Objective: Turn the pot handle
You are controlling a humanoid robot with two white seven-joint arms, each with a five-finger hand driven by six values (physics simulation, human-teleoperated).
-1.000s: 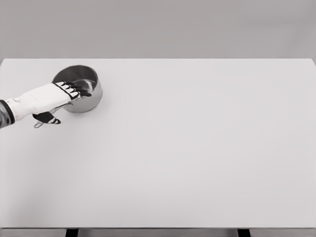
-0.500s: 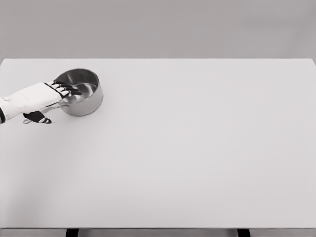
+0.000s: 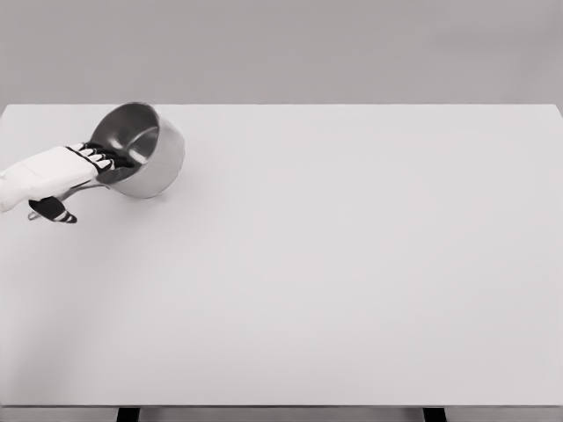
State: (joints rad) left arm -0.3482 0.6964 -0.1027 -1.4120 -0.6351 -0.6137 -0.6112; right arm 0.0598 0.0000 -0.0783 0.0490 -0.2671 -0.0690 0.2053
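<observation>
Now | steel saucepan tipped up, far-left of table | my left hand fingers curled over its handle by the rim, thumb beneath | rigid, slick, bowl-heavy | grip handle mid-length.

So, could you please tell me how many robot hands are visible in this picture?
1. The left hand comes in at the left edge of the table, its fingers hooked over the rim of the tilted pot. The right hand is out of view.
</observation>
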